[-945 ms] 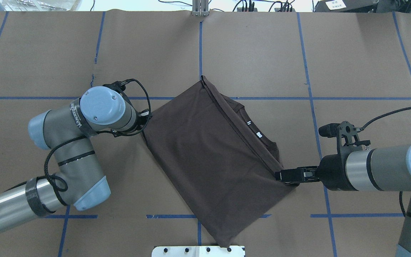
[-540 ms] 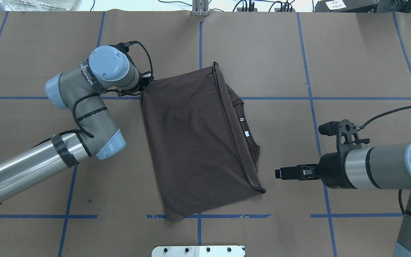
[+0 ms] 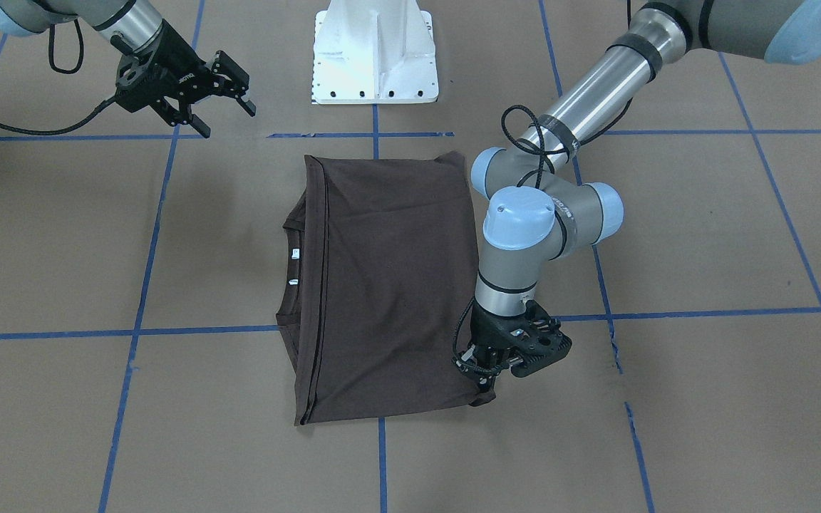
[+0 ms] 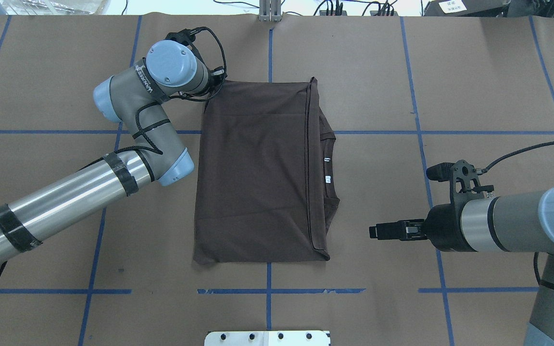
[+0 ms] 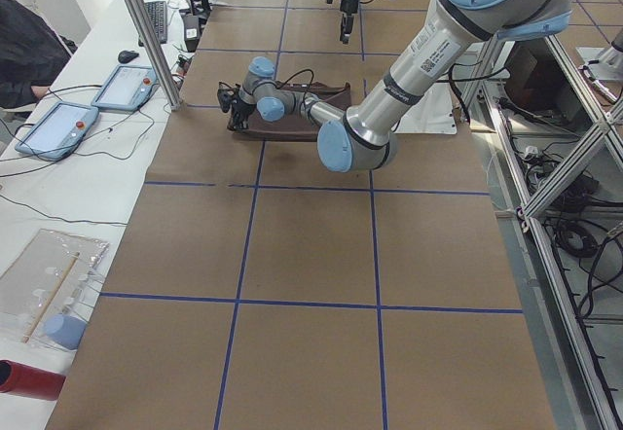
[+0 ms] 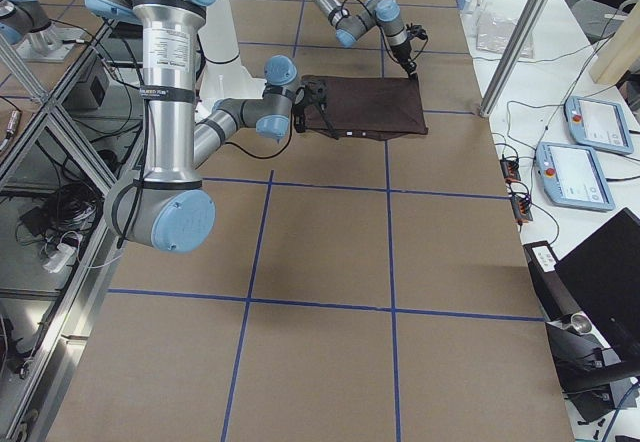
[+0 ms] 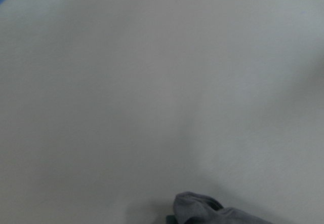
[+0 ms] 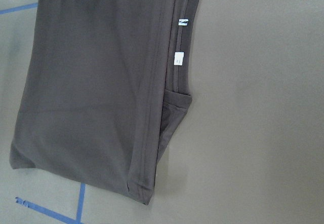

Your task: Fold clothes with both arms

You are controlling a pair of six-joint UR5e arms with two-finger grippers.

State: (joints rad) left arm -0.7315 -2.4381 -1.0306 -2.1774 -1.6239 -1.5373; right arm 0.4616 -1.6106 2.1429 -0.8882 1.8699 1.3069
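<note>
- Table: covered in brown paper and marked into squares by blue tape.
- Left arm: reached across the robot's left half of the table, with the wrist bent down at the shirt's far left corner.
- Right arm: held out level over the robot's right half, pointed toward the shirt and stopped short of it.
- Shirt: dark brown, laid flat at mid-table and folded into a rough rectangle. The centre tape line is straddled, and the long sides run away from the robot. A stitched hem edge is seen running along the side nearer the right arm.
- Base: white pedestal, seen at the robot's edge of the table, just clear of the shirt's near edge.
- Left gripper: lowered onto the shirt's far left corner, with the fingers closed on the cloth there. A small bunch of fabric is seen at the bottom of the left wrist view.
- Right gripper: fingers spread wide and nothing held. It is kept off the shirt, beside its near right corner with bare paper between.
- Collar: ribbed, poking out from under the folded layer on the right-arm side.
- Tags: two tiny white ones, seen inside the collar.
</note>
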